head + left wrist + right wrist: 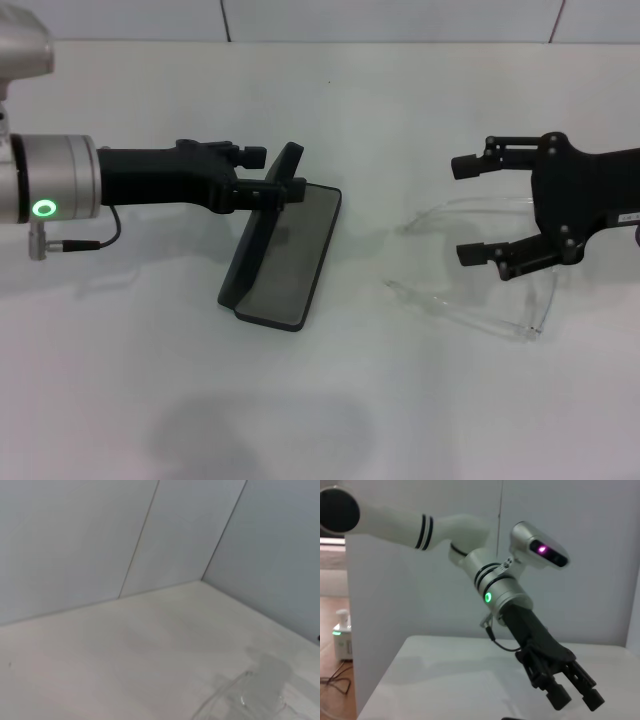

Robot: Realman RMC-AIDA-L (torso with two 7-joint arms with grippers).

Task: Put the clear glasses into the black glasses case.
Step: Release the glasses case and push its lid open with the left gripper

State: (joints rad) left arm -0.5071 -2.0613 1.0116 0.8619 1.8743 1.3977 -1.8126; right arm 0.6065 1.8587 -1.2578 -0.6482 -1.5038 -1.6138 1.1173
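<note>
Reaching level from the left, the left gripper is open at the raised lid of the black glasses case, open on the white table. Right gripper hovers spread over the clear glasses, lying right of the case.

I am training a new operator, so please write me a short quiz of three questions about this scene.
1. True or false: the case lies open.
2. Where are the glasses? A) in the case; B) on the table, by the right tool; C) held up by the left tool.
3. Fill in: the right tool's fingers are ____ (open or shut).
Key: 1 true. 2 B; the left tool is at the case's lid. 3 open.
</note>
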